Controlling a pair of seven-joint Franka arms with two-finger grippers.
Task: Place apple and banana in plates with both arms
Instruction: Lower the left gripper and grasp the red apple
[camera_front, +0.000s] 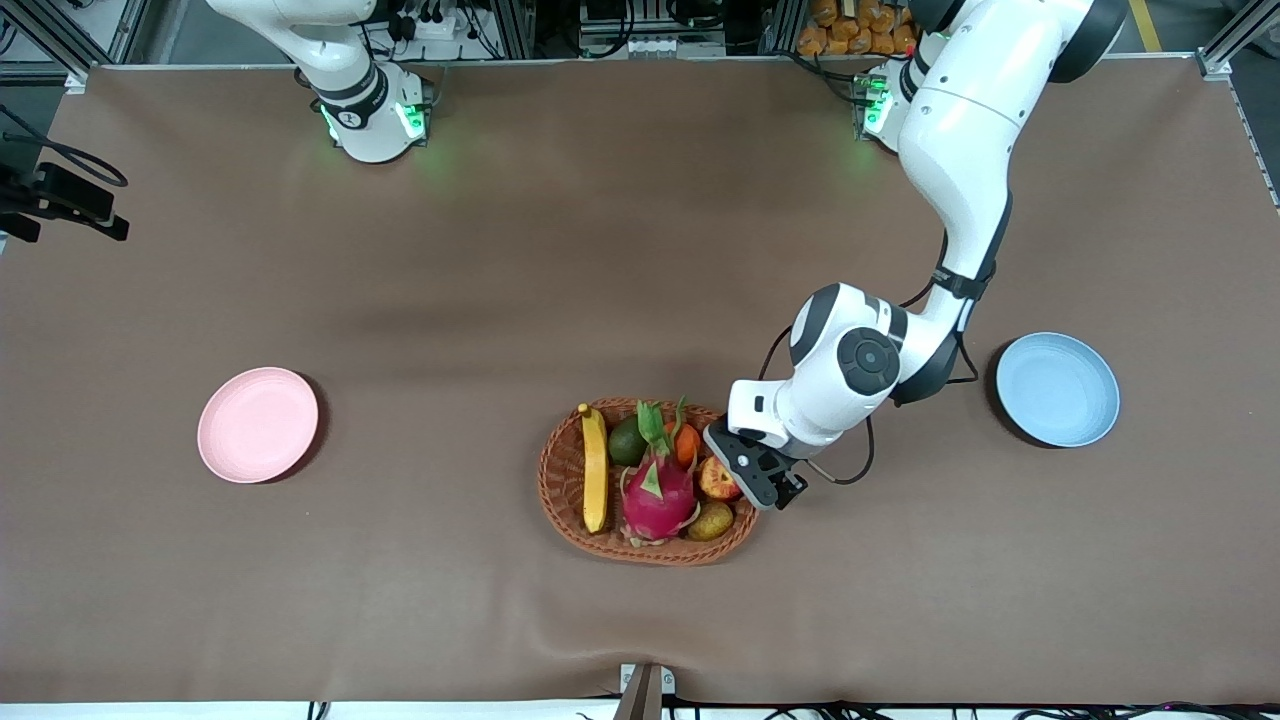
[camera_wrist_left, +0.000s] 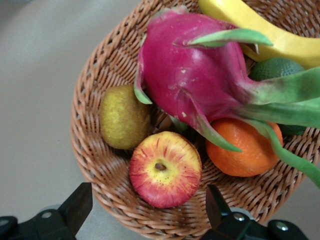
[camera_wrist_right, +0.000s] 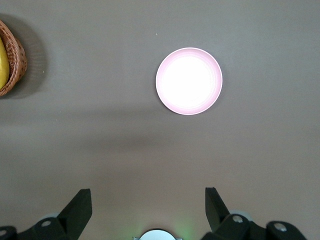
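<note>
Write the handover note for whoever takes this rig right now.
Left gripper: open, over the basket edge at the apple, not gripping it.
Right gripper: open, held high over bare table; that arm waits.
Banana and apple lie in the basket with the other fruit.
Pink plate, toward the right arm's end, and blue plate, toward the left arm's end, hold nothing.
Done: nothing placed.
Left: grasp apple, grasp banana, set each on a plate.

pink plate (camera_wrist_right: 189, 81), basket (camera_wrist_right: 11, 65) edge, spread fingers (camera_wrist_right: 77, 210)
</note>
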